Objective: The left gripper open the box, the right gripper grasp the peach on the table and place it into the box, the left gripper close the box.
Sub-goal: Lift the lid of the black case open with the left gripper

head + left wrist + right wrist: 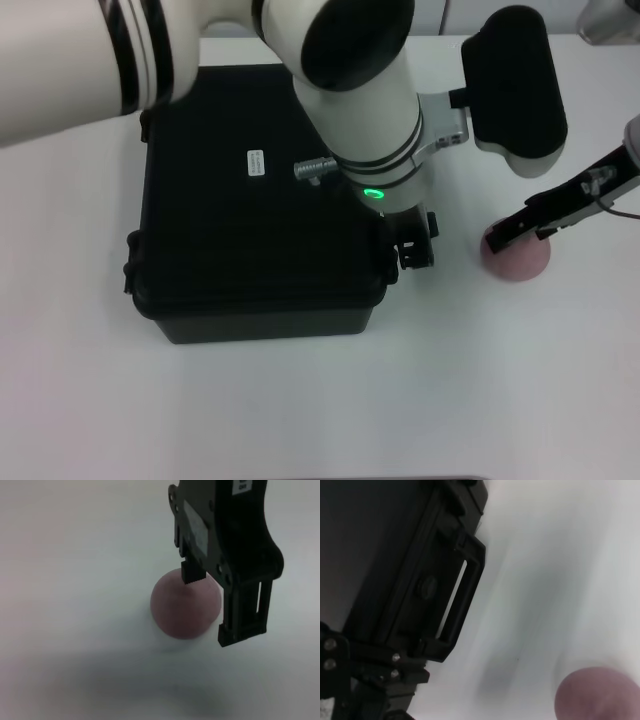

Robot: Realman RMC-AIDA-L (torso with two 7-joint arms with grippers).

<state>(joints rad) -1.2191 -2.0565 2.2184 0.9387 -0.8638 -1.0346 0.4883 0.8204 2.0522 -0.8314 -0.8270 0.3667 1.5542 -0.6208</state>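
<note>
Peach [518, 260] is on the desk [300, 400] below the right tool [522, 226], fingers apart. Left tool [414, 250] is lowered beside the closed box [250, 210]; its fingers' spacing cannot be told.

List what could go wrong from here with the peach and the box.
The box is shut while the open right gripper is still above the peach; a lifted peach may have nowhere to go.
The left gripper sits at the box's edge nearest the peach, so the arms could collide.
</note>
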